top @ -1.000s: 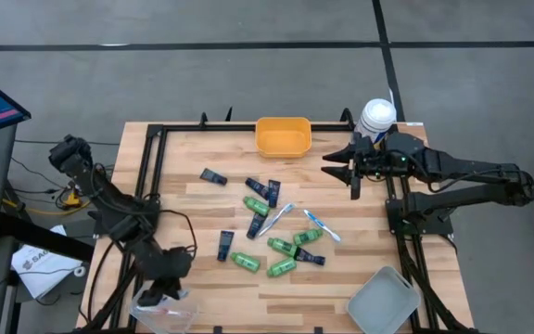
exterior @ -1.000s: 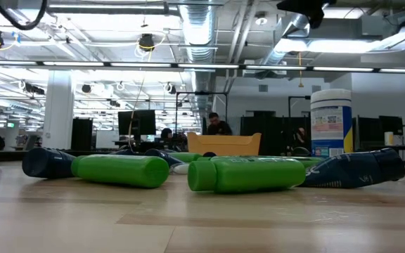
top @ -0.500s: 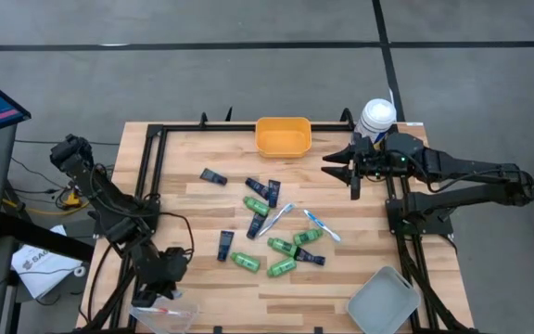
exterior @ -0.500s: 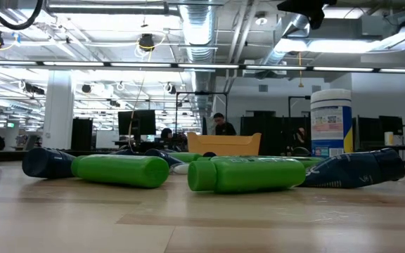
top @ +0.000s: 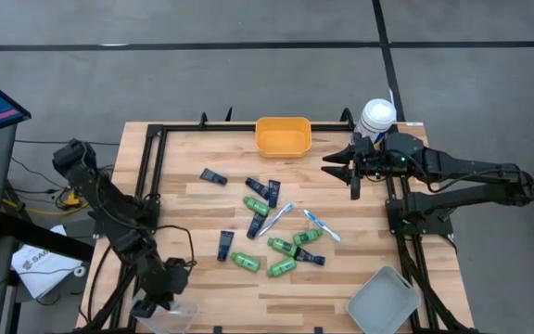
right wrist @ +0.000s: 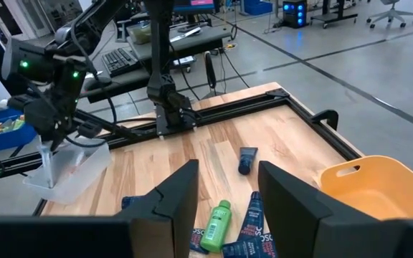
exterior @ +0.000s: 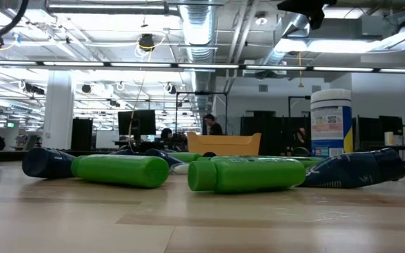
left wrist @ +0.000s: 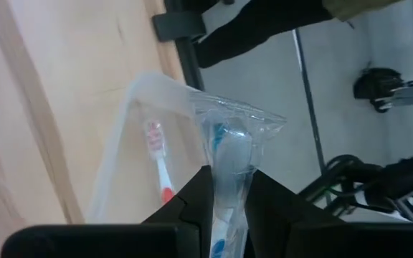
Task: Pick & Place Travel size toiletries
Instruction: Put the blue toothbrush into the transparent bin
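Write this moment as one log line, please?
left tool: shut on wrapped toothbrush, over clear bin | right tool: open, waiting near canister

Bottles (top: 244,262), tubes (top: 225,244) and toothbrushes (top: 321,224) lie scattered mid-table (top: 193,199); a bin (top: 283,135) sits at the far edge, trays at the near-left (top: 167,318) and near-right (top: 383,301) corners.

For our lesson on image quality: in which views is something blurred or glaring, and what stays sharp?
Low view: the green bottles up close look soft, the ceiling lights glare, and the white canister stays fairly sharp. Left wrist view: the wrapped toothbrush in the left gripper is blurred. High view: evenly lit and sharp. Right wrist view: the right gripper is open, and the orange bin is clear.
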You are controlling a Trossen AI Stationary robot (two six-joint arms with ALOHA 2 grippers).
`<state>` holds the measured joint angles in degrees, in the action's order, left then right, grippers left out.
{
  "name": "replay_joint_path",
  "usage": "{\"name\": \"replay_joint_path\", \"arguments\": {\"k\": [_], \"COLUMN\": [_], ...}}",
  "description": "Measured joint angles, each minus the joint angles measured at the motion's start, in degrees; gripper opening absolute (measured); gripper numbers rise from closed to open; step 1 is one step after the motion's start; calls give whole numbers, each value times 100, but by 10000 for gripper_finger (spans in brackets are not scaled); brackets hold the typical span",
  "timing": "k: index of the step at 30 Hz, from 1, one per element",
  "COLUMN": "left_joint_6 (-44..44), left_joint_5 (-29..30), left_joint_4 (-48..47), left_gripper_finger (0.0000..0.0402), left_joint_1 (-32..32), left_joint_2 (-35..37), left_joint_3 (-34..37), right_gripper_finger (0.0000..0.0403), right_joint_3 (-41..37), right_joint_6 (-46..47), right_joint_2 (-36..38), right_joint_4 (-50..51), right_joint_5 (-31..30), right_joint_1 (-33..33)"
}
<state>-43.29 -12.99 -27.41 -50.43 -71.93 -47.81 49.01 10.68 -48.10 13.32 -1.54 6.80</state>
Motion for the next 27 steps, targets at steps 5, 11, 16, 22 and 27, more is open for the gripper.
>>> {"name": "replay_joint_path", "arguments": {"k": [5, 11, 16, 22, 27], "left_joint_6": [-22, -7, 0, -2, -73], "left_joint_5": [2, 2, -40, -42, -43], "left_joint_4": [17, 24, 17, -2, -22], "left_gripper_finger": [58, 60, 79, 114, 148], "left_joint_1": [0, 3, 4, 4, 4], "left_joint_2": [-188, -198, -198, -198, -198], "left_joint_3": [0, 0, 0, 0, 0], "right_gripper_finger": [138, 138, 142, 152, 160], "right_joint_3": [0, 0, 0, 0, 0], "right_joint_6": [-9, -11, -12, -13, -59], "right_joint_2": [0, 0, 0, 0, 0], "right_joint_4": [1, 0, 2, 0, 2], "right_joint_5": [-1, -2, 0, 0, 2], "right_joint_1": [152, 321, 346, 346, 347]}}
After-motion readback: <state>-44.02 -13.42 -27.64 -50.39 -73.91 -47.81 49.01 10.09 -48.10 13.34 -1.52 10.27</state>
